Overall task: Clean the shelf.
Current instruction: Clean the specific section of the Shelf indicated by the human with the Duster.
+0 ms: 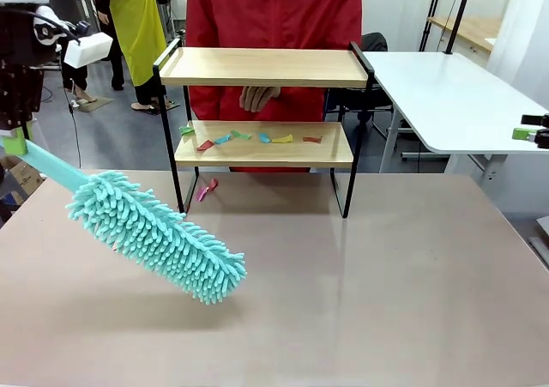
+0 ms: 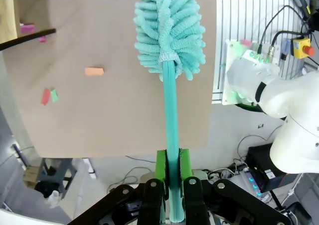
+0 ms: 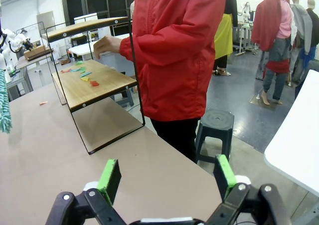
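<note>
Starting at your left, the left gripper (image 1: 12,140) hangs high over the table's left edge. The left wrist view shows its 2 green pads (image 2: 161,166) pressed together on the teal handle of a microfibre duster (image 1: 159,237). The handle slopes down to the right. The shaggy head sits low over the brown table (image 1: 369,301), in front of the shelf and to its left; you cannot tell whether it touches the tabletop. From the wrist you also see an orange scrap (image 2: 94,71) lying on the table beside the duster, with a red and a green one a little farther off.

Moving to the middle, the shelf (image 1: 262,67) stands upright at the far side of the brown table, and its top board is bare. A row of coloured paper scraps (image 1: 249,136) lies along the lower board. 2 pink scraps (image 1: 206,190) lie on the table under the shelf, near its left legs. Behind it stands a person in a red jacket (image 1: 274,9), with 1 hand (image 1: 257,98) showing in the gap between the 2 boards.

At your right, the right gripper (image 1: 533,134) sits at the picture's edge, beside a white table (image 1: 455,95). Its own wrist view shows the jaws wide apart with nothing between them. They point past the shelf's end toward the person and a dark stool (image 3: 217,122).
</note>
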